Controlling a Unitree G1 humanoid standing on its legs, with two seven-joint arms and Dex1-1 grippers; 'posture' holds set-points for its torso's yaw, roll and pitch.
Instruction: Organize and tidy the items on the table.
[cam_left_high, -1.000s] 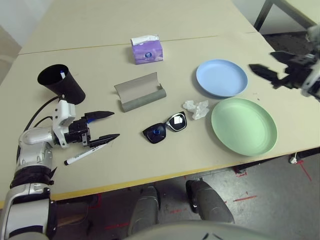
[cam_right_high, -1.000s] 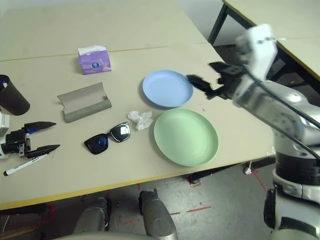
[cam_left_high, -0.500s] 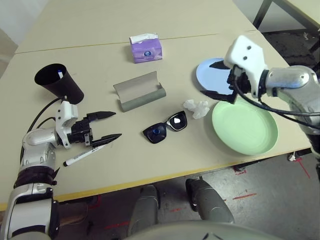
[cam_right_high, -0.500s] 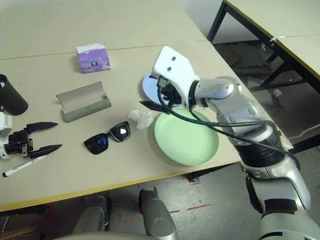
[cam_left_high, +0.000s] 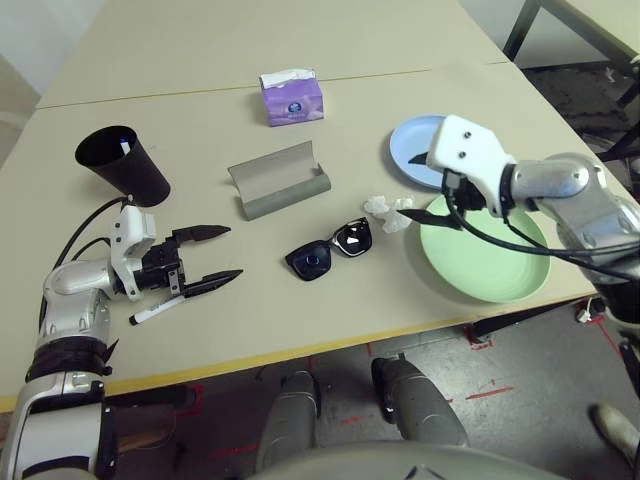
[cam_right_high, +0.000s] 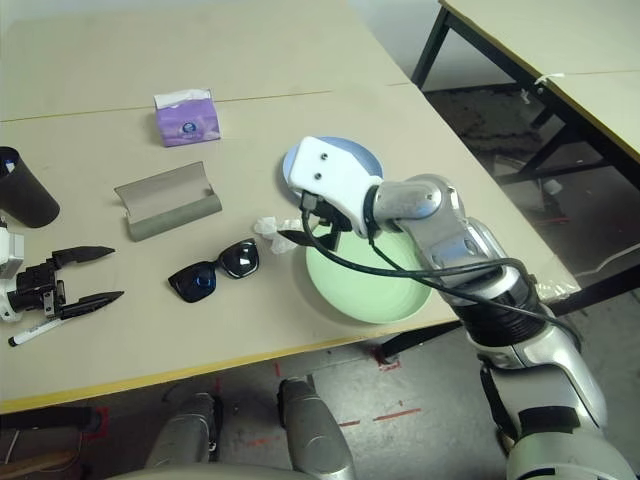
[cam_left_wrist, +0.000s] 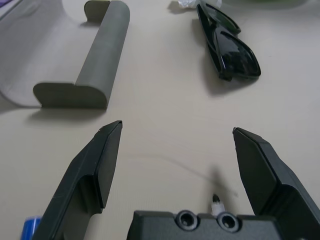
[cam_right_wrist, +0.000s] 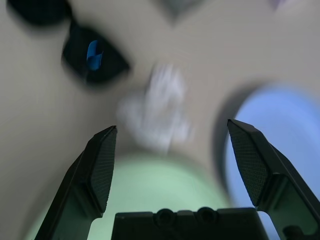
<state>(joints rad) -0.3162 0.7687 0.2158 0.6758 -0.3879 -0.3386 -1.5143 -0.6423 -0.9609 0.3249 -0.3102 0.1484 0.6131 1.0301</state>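
Note:
My left gripper (cam_left_high: 232, 251) stands open low over the table (cam_left_high: 200, 60), beside a black-capped white marker (cam_left_high: 155, 311) that lies under its near finger. Behind it stands the black cup (cam_left_high: 122, 165), tilted, with a blue-capped marker inside. The grey glasses case (cam_left_high: 280, 185) lies open at the middle and the black sunglasses (cam_left_high: 330, 252) in front of it. My right gripper (cam_left_high: 412, 190) is open above the inner edges of the light-blue plate (cam_left_high: 415, 150) and light-green plate (cam_left_high: 490, 250). The crumpled tissue (cam_right_wrist: 155, 107) lies just ahead of its fingers.
A purple tissue box (cam_left_high: 292, 98) stands at the back, just in front of the seam line. The table's yellowish front edge (cam_left_high: 300, 355) runs close below the marker and the green plate. Another table (cam_right_high: 560, 40) stands to the right across a gap.
My right arm has swung in from the far right, over the plates, down toward the tissue. The left gripper and the items have stayed put.

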